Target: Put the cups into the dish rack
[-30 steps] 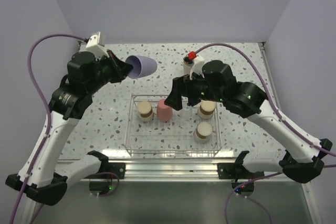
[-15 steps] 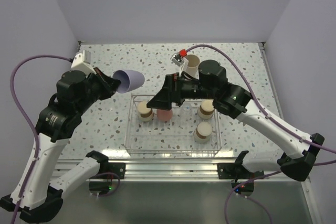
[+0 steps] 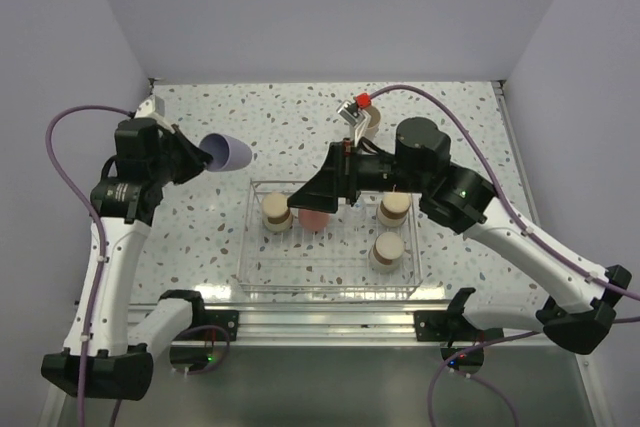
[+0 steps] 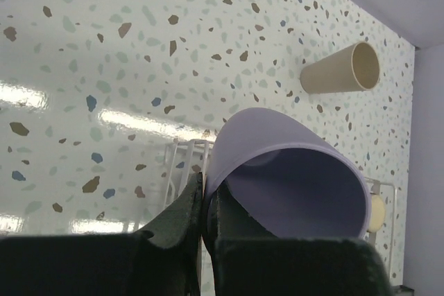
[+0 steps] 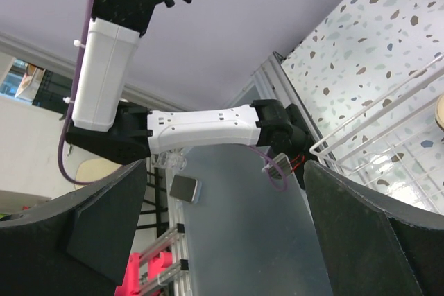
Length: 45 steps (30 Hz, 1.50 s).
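My left gripper [image 4: 206, 195] was clamped on the lavender cup [image 3: 228, 153], its two fingers pinching one side of the rim wall. The cup hung on its side in the air above the table [image 3: 300, 117], just off the dish rack's [image 3: 330, 292] far left corner. Its long axis ran close to level, with the open mouth turned back toward my wrist and the closed base pointing away toward the middle of the table.

My right gripper [image 3: 305, 202] hovered with fingers spread wide over the red-pink cup [image 3: 318, 220] in the rack, covering much of it from above. Three cream cups [image 3: 387, 249] stood in the rack with tan bases up.

The beige cup [image 4: 340, 68] stood upright on the table beyond the rack. From above, my right arm hid most of it. My right wrist camera looked toward the table's near edge and caught only a corner of the rack.
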Tool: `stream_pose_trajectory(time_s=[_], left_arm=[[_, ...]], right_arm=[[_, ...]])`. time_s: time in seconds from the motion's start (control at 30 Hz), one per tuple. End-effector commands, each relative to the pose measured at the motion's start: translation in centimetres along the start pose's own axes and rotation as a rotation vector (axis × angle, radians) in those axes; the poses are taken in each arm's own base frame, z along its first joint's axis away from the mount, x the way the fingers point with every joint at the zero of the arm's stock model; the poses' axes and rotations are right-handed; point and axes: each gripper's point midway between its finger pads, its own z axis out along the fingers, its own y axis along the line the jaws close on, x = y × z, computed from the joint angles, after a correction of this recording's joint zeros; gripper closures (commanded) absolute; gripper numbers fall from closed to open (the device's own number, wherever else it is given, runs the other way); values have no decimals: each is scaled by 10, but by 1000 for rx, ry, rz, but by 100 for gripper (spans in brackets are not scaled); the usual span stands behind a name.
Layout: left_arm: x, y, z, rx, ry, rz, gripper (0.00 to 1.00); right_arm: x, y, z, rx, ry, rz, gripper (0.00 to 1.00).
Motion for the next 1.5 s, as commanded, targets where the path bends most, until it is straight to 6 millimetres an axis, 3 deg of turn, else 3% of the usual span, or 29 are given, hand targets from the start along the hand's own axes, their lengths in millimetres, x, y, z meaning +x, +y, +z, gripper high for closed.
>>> stream_pose_trajectory(time_s=[0.0,0.17,0.33,0.47,0.67,0.9,1.17,1.3,1.47], left_arm=[[-24,-24,-6,195,-37,12,100],[-12,-72,-32,518,-34,11,100],[7,-90,-54,704,-9,-28,100],[4,-112,-85,860,-33,-17,100],[-1,-121,-106,896,-51,2,100],[-6,-129,-122,929,-74,-10,100],[-19,-146,-141,1018,-97,3,100],[-29,-155,-154,1041,-115,33,100],[-35,-164,-164,1072,-107,40,100]], right_arm=[[-2,7,-11,-3,-29,-24,2],[1,7,-11,-30,-38,-20,2],[-2,25,0,-151,-24,-6,2],[-12,31,2,-161,-48,-23,2],[-20,38,9,-189,-46,-33,2],[-46,60,21,-266,-81,-24,2],[-56,54,38,-263,-101,10,2],[-51,42,42,-220,-87,12,2],[-62,30,46,-182,-130,12,2]])
